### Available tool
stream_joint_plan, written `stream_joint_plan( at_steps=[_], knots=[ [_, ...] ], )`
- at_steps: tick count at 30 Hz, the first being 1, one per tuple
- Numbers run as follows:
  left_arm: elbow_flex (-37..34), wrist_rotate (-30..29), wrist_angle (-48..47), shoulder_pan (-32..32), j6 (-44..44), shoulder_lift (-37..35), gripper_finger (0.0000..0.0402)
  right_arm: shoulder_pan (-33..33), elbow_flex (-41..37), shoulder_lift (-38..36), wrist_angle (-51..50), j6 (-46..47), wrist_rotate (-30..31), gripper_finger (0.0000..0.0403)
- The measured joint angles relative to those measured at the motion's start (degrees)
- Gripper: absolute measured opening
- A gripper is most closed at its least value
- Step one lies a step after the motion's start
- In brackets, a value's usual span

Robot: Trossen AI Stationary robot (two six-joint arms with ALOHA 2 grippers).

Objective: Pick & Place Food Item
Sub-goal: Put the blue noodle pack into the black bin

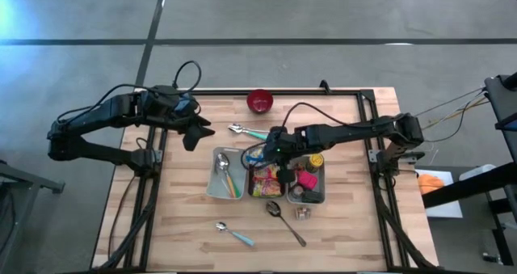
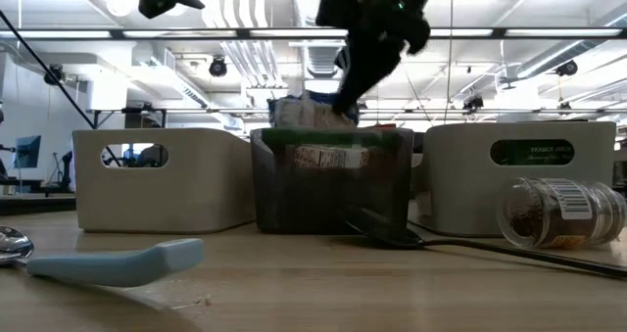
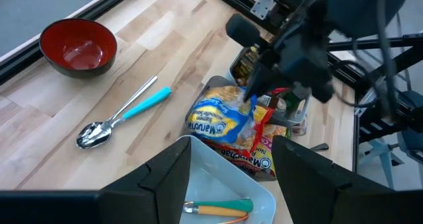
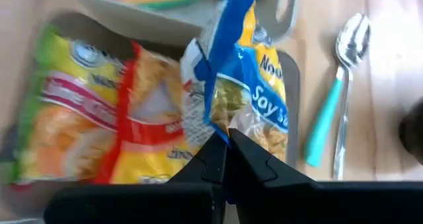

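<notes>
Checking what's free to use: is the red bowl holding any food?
No, the red bowl sits empty on the table, only its glossy inside showing.

A red bowl (image 1: pixel 260 102) sits at the counter's (image 1: pixel 178 209) far edge (a teal-handled spoon (image 1: pixel 246 132) lies nearby), a spice jar (image 2: pixel 560 213) toppled.

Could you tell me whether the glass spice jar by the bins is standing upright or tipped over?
Tipped over: the spice jar lies on its side on the table.

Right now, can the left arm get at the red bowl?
Probably yes. The bowl stands alone at the table's far edge, and the open left gripper hovers nearby with bare table between them. The right gripper is busy over the bins, shut on a noodle packet.
</notes>
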Motion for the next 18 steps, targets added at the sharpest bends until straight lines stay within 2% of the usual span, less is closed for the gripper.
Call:
stream_joint_plan(
  at_steps=[4,18],
  knots=[
    [0.0,0.0,0.0,0.0,0.0,0.0,0.0213,0.0,1.8,-0.1,-1.2,0.3,-4.7,0.0008],
    [0.0,0.0,-0.6,0.0,-0.7,0.0,0.0213,-0.2,-0.2,-0.1,-4.6,6.7,-5.1,0.0009]
  ],
)
